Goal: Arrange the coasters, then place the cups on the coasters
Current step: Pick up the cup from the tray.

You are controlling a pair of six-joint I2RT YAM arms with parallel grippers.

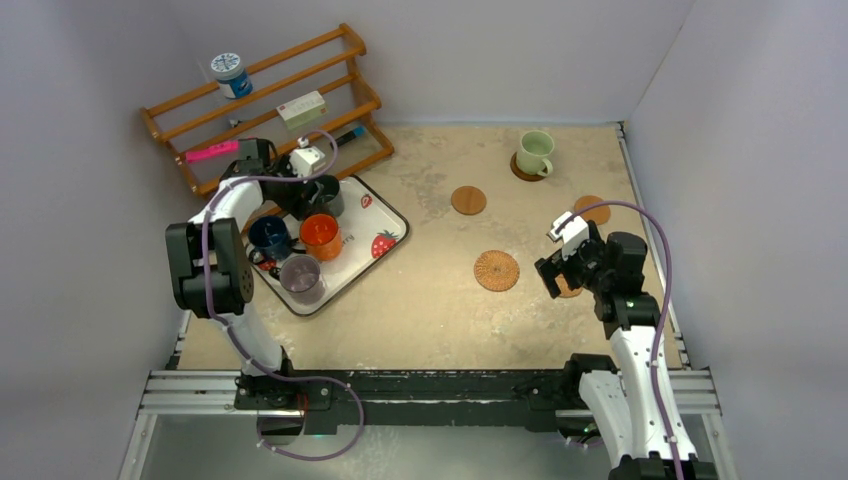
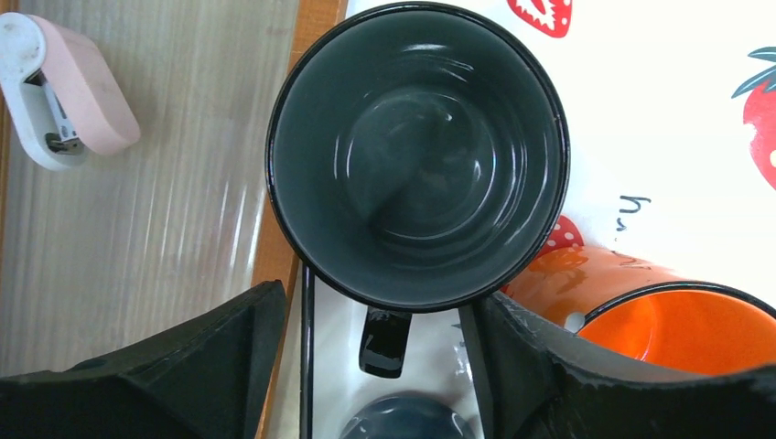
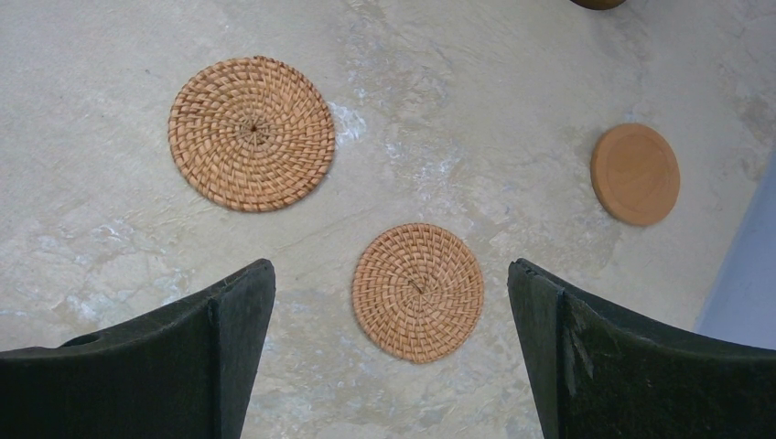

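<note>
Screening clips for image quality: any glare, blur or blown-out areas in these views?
Left wrist: white tray blown out, glossy highlights inside the dark cup. Right wrist: sharp, even light, nearer wicker coaster weave crisp. Top external: evenly lit, soft shadows, no glare.

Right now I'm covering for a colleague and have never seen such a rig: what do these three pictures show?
This is a two-armed robot bolted at the near edge of a table, each arm ending in a two-finger gripper. The wide picture looks down from above and behind the arms; the other two come from a camera on each wrist. A white strawberry-print tray carries a dark grey-green cup, an orange cup, a dark blue cup and a translucent purple-grey cup. A pale green cup stands on a round brown coaster at the far side. Four more coasters lie bare: two smooth brown discs and two woven wicker discs. The left gripper stands open either side of the dark cup's handle, not touching it. The right gripper hangs open above one wicker disc, holding nothing.
</note>
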